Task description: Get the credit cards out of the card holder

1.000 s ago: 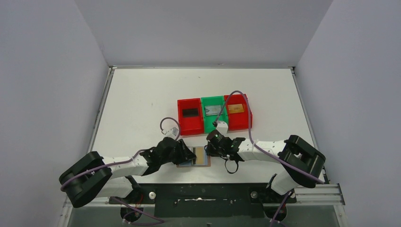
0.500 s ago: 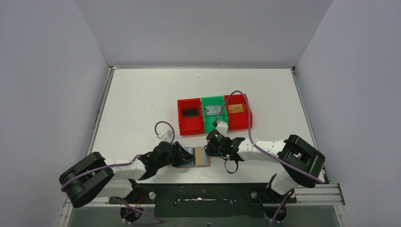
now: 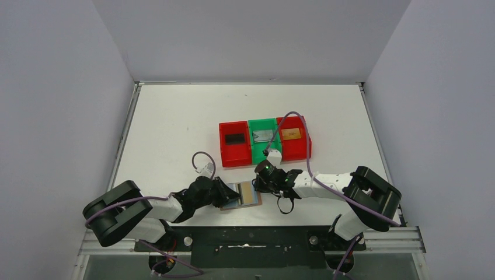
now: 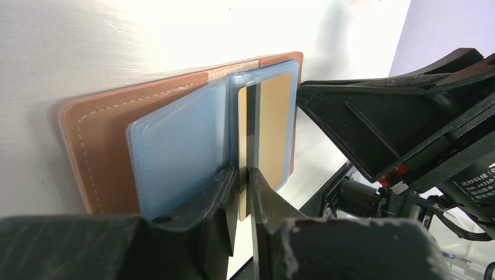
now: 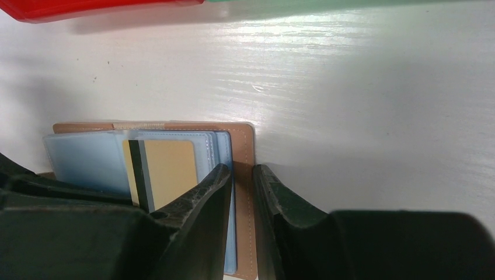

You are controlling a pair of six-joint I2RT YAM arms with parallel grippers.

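The tan-brown card holder (image 3: 252,201) lies open near the table's front edge, its grey-blue pockets (image 4: 175,151) facing up. A gold credit card (image 4: 274,116) with a black stripe sticks partly out of a pocket. My left gripper (image 4: 244,181) is shut on that card's near edge, one finger on each face. My right gripper (image 5: 242,181) is shut on the holder's right brown cover (image 5: 242,146) and pocket edges, pinning it. The gold card (image 5: 169,169) also shows in the right wrist view. Other credit cards lie in the bins: black (image 3: 235,139), silver-grey (image 3: 262,135), gold (image 3: 290,133).
Three joined bins stand just behind the holder: red (image 3: 225,153), green (image 3: 254,129), red (image 3: 306,146). The right gripper's black body (image 4: 408,116) sits close against the holder's far side in the left wrist view. The right arm's purple cable (image 3: 297,116) arcs over the bins.
My left gripper's jaws have narrowed onto the gold card, and the left arm has shifted slightly back toward its base. The holder has turned a little. The right arm has not moved.
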